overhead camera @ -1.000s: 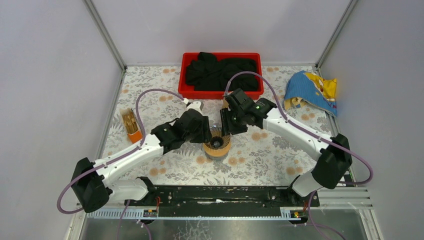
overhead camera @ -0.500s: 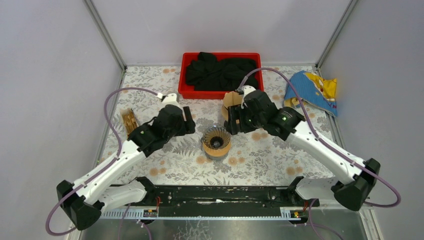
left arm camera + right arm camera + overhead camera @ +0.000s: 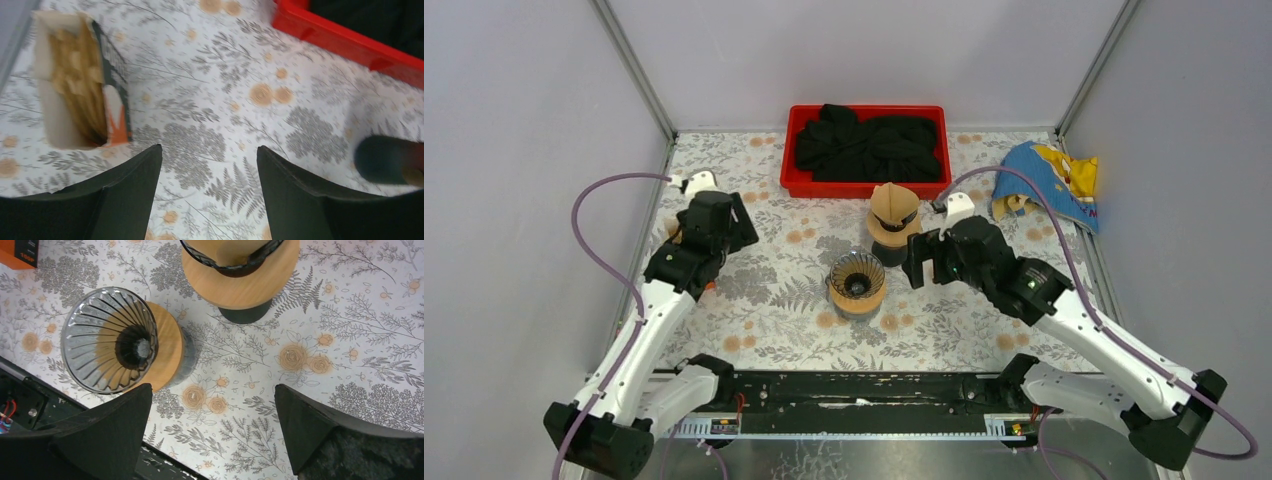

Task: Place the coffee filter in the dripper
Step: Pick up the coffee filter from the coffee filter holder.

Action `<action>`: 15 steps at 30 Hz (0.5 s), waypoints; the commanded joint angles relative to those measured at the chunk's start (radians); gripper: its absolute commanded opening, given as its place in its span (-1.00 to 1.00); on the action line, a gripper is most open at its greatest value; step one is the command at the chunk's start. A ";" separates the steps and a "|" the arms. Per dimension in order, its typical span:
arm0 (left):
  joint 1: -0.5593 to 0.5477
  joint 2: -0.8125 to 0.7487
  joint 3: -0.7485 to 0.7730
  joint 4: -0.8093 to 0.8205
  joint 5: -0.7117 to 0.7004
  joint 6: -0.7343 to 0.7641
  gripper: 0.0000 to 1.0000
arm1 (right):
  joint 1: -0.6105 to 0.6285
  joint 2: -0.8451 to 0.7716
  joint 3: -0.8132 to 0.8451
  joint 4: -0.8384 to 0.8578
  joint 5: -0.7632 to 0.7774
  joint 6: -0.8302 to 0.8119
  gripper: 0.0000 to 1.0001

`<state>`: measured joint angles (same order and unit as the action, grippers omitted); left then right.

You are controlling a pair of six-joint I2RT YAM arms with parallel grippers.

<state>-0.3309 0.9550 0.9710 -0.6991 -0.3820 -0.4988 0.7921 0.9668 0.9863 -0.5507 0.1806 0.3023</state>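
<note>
Glass dripper [image 3: 856, 283] stands between left pincer [image 3: 210, 150] and right pincer [image 3: 212, 390], seemingly untouched.

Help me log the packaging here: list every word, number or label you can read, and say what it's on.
"100P": white print on the black patch of the orange-and-black carton, cut off at the corner of the right wrist view.
Blue and yellow crinkled bag: its print is too small to read.
Nothing else shows legible text.

Retreating, the left pincer [image 3: 207, 155] and right pincer [image 3: 212, 390] opened.
</note>
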 commanded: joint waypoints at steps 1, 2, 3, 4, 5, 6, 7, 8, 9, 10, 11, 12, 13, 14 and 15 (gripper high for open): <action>0.096 0.008 0.048 0.003 -0.053 0.086 0.54 | 0.005 -0.083 -0.083 0.147 0.059 -0.040 0.99; 0.121 0.011 0.049 0.009 -0.052 0.095 0.54 | 0.005 -0.102 -0.103 0.168 0.066 -0.043 0.98; 0.146 0.015 0.047 0.020 -0.049 0.103 0.54 | 0.005 -0.118 -0.123 0.188 0.070 -0.047 0.99; 0.172 0.020 0.045 0.030 -0.041 0.110 0.54 | 0.005 -0.135 -0.140 0.205 0.069 -0.048 0.99; 0.201 0.027 0.046 0.040 -0.031 0.117 0.54 | 0.006 -0.151 -0.152 0.219 0.065 -0.047 0.99; 0.226 0.033 0.047 0.053 -0.023 0.124 0.54 | 0.006 -0.165 -0.166 0.232 0.059 -0.044 0.98; 0.250 0.042 0.047 0.062 -0.008 0.132 0.53 | 0.005 -0.183 -0.179 0.242 0.051 -0.041 0.99; 0.277 0.053 0.049 0.071 0.002 0.140 0.51 | 0.006 -0.193 -0.190 0.253 0.042 -0.039 0.99; 0.303 0.063 0.054 0.079 0.013 0.146 0.49 | 0.006 -0.203 -0.200 0.260 0.035 -0.036 0.98; 0.330 0.078 0.060 0.082 0.026 0.150 0.47 | 0.005 -0.219 -0.208 0.265 0.033 -0.033 0.99; 0.353 0.089 0.066 0.088 0.039 0.153 0.46 | 0.005 -0.227 -0.215 0.269 0.030 -0.031 0.98; 0.374 0.101 0.071 0.094 0.051 0.157 0.45 | 0.006 -0.235 -0.219 0.271 0.029 -0.029 0.98; 0.391 0.111 0.076 0.101 0.060 0.158 0.43 | 0.005 -0.240 -0.222 0.271 0.030 -0.027 0.98; 0.406 0.123 0.081 0.106 0.068 0.160 0.41 | 0.006 -0.247 -0.223 0.271 0.031 -0.027 0.99; 0.423 0.139 0.086 0.110 0.076 0.162 0.37 | 0.006 -0.251 -0.226 0.273 0.034 -0.025 0.99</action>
<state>0.0368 1.0599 1.0122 -0.6662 -0.3542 -0.3752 0.7921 0.7422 0.7654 -0.3531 0.2073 0.2768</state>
